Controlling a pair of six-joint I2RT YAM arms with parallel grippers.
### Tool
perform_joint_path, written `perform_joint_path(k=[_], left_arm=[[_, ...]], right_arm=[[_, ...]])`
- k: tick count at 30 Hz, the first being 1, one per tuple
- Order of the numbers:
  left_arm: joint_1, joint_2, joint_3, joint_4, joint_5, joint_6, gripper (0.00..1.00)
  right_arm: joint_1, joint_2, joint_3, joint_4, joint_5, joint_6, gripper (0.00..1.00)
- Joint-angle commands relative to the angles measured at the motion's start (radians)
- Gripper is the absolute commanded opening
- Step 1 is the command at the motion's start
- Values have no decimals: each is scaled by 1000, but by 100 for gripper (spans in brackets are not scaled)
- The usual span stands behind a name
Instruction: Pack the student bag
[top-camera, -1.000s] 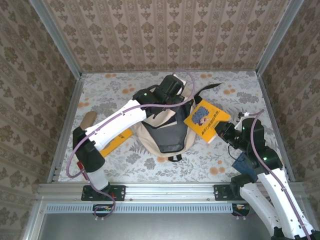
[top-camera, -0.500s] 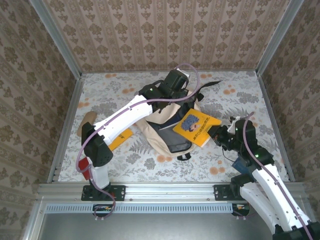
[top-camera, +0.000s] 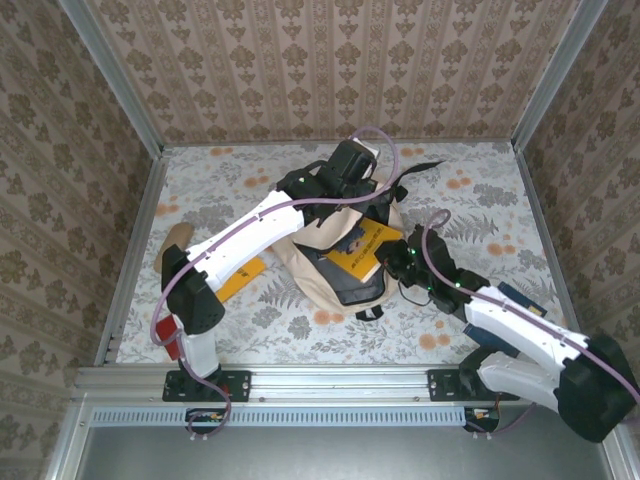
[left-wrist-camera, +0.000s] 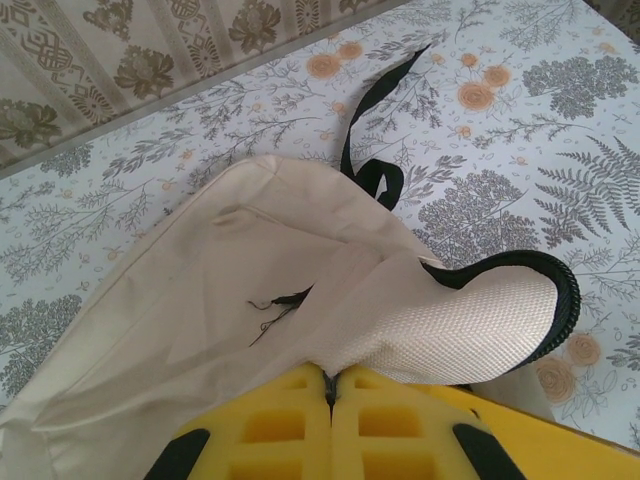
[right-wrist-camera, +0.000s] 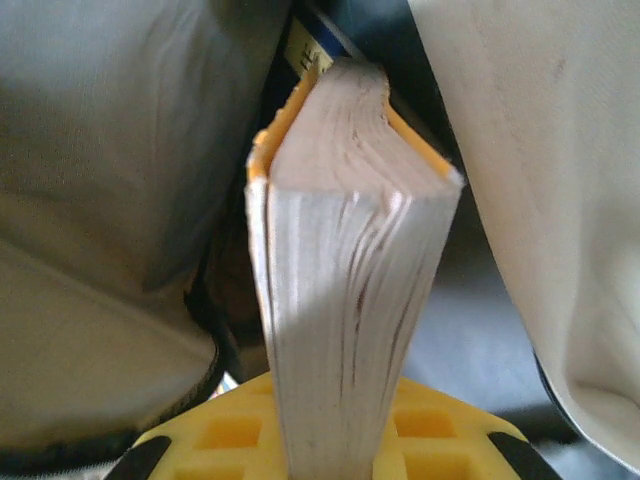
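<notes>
one large beige fabric backpack (top-camera: 318, 262) with black straps lies on the floral-patterned table surface (top-camera: 480, 200), about midway between its left and right edges and nearer the far edge than the near one. its mouth is open and shows dark lining.

two arms reach it. the left gripper (left-wrist-camera: 330, 388) has its two yellow fingers pressed together with no gap, pinching the cream fabric at the far rim of the backpack. just beside them, in the left wrist view, lie one white mesh-padded shoulder strap with black edging (left-wrist-camera: 490, 320) and one thin black webbing strap (left-wrist-camera: 372, 125) trailing toward the far edge.

the right gripper (top-camera: 396, 258) holds one yellow-covered paperback book (top-camera: 362, 246), its fingers narrowly apart and clamped on the covers. in the right wrist view the book's page edges (right-wrist-camera: 340, 270) face the camera and its far end sits between the backpack's beige walls, against the dark lining.

a second yellow flat item (top-camera: 240, 281) lies near the left edge, partly under the left arm. one tan oblong pencil case (top-camera: 176, 240) rests beside the left edge.
</notes>
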Motion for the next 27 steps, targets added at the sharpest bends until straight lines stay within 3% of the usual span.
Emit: perform_joint_path(k=[1,12,15,19,27], left_arm=[[3,-76,-2,51,13,-18,0],[10,-107,-34,63,21,-35,0],[16,-111,-38,58,22,-49,0],[24,-125,-49,58,36,-56,0],[35,-152,-75,63,43,-76,0]], right_arm=[[7,56,1,278,186,65,0],[89,326,147,216,256,217,0],[115,393,189,169,295,298,10],[129,452,243,126,351,332,10],[120,577,313,192,297,340,10]])
